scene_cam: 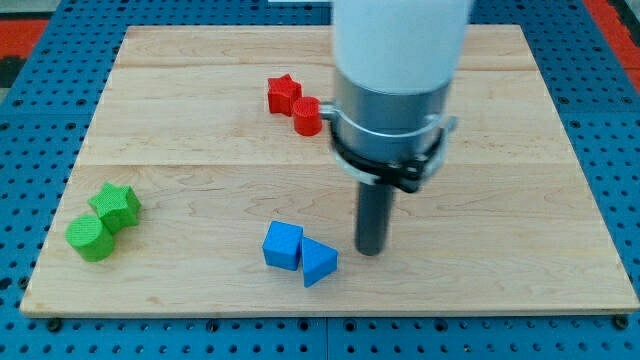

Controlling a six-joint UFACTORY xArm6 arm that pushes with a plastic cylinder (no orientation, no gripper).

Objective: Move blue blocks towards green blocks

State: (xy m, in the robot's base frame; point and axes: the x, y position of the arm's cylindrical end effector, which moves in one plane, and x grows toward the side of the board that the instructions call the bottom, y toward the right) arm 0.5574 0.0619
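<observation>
A blue cube [283, 245] and a blue triangular block [319, 262] lie touching each other near the view's bottom centre. A green star block [116, 205] and a green cylinder [91, 238] sit together at the view's lower left. My tip [371, 250] rests on the wooden board just to the right of the blue triangular block, a small gap apart from it. The green blocks are far to the left of the blue pair.
A red star block [283, 94] and a red cylinder [307, 116] sit together at the view's upper centre, left of the arm's grey and white body [395, 90]. The wooden board [540, 200] lies on a blue pegboard.
</observation>
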